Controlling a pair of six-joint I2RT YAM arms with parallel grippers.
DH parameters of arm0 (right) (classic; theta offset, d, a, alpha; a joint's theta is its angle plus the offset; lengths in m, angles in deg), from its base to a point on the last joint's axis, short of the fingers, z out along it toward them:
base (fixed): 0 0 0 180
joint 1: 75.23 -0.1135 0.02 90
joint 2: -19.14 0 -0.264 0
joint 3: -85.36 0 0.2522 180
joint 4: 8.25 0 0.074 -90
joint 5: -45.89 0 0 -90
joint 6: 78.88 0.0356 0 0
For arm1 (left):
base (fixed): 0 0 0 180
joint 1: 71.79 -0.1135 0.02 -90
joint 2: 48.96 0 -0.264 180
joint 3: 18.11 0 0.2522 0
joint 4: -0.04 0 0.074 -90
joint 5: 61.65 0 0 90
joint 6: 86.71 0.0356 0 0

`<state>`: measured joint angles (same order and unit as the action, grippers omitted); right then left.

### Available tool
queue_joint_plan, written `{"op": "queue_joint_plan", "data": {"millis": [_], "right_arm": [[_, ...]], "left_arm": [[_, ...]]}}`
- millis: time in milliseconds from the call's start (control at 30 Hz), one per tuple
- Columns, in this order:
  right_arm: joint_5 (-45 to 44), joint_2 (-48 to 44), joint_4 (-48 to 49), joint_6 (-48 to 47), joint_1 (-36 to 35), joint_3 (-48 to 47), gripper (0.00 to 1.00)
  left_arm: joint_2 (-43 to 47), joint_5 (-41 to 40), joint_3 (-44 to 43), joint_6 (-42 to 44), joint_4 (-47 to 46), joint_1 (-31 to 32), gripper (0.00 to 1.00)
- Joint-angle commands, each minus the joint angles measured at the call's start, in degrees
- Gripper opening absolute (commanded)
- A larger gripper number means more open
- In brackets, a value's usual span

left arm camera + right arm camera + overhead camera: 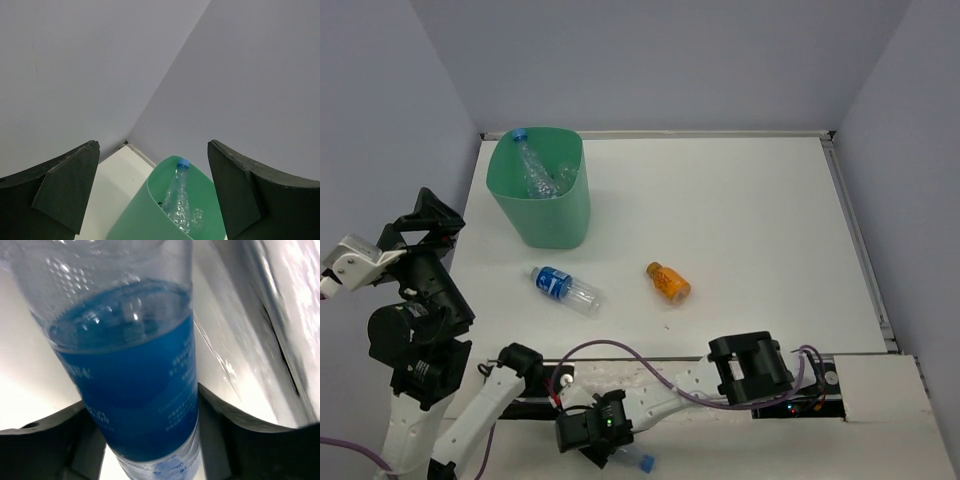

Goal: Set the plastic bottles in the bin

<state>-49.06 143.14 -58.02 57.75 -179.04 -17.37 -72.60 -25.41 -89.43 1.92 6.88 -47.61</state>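
Right pincer [142, 407]: holding blue-label bottle [130, 380], bottom of frame.
Left pincer [152, 147]: wide, empty.
Grip: squeeze gently, centred mid-body; lift clear before swinging to bin [550, 215].

Far-left bin [542, 215] holds bottles [535, 172]. Blue-label bottle [566, 286] and orange bottle [668, 282] lie mid-table. Right gripper [608, 452] is at a blue-cap bottle [640, 462], near edge.

The bin [542, 215] was mint green, clear bottle [130, 390] blue-labelled, second bottle [669, 282] orange, worktop [740, 220] white, walls [670, 60] pale grey
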Motion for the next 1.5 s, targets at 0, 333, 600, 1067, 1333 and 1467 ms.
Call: {"op": "queue_joint_plan", "data": {"millis": [0,333,600,1067,1333,1467], "right_arm": [[-4.35,-6.48,-2.22,-1.02,-0.25,3.18,0.59],[-33.78,-35.31,-1.96,-3.20,1.32,7.59,0.46],[-28.20,-43.85,38.77,-39.66,24.86,7.06,0.43],[-1.49,-4.85,48.93,-50.85,48.52,-45.88,0.41],[10.13,10.11,55.32,-43.39,54.41,-55.97,0.40],[13.81,14.41,56.05,-42.07,54.41,-56.31,0.40]], "left_arm": [[0.26,0.58,0.95,-2.23,-2.93,0.25,0.99],[-1.41,16.65,1.75,-12.34,11.12,0.16,0.99],[5.17,24.13,4.91,-17.17,16.14,0.25,0.99],[10.81,26.07,17.92,-31.67,23.52,0.69,0.98],[6.94,26.07,20.03,-45.29,33.62,0.86,0.97],[4.66,29.31,20.91,-48.99,35.48,0.78,0.97]]}}
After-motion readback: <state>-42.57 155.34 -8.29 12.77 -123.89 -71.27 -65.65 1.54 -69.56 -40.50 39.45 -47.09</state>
